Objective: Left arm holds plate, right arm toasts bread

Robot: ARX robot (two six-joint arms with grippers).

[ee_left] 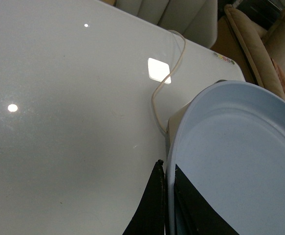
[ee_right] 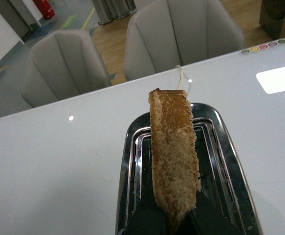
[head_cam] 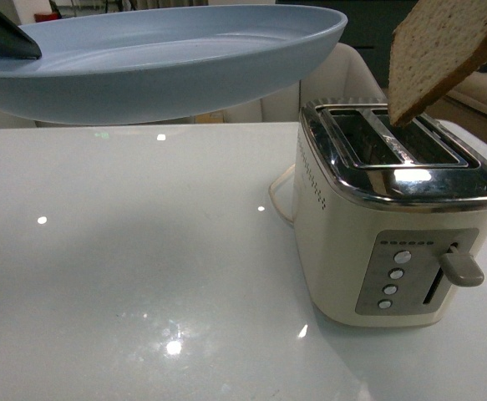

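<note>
Glossy white table (head_cam: 143,276), dotted with small light reflections, is seen under a cream toaster (head_cam: 343,251) that is boxy with rounded corners, a chrome top and two long slots (head_cam: 356,138). A grey lever (head_cam: 462,269) and four round buttons (head_cam: 393,280) are set in its end panel, and a pale cord (ee_left: 164,93) is looped across the table behind it. The plate (head_cam: 168,67), round, shallow and matte pale blue, is held in the air left of the toaster, well clear of the table. Its rim is clamped between the dark wedge-shaped fingers (ee_left: 149,210) of the left gripper (ee_left: 169,196). The bread (head_cam: 439,50), a light brown grainy slice with a darker crust, is held tilted above the toaster, its lower corner at the mouth of the slots; which slot cannot be told. Its other end is pinched by the right gripper (ee_right: 176,223), dark fingers (ee_right: 144,220) pressed against both faces. Grey padded chairs (ee_right: 64,68) are ranged beyond the table.
</note>
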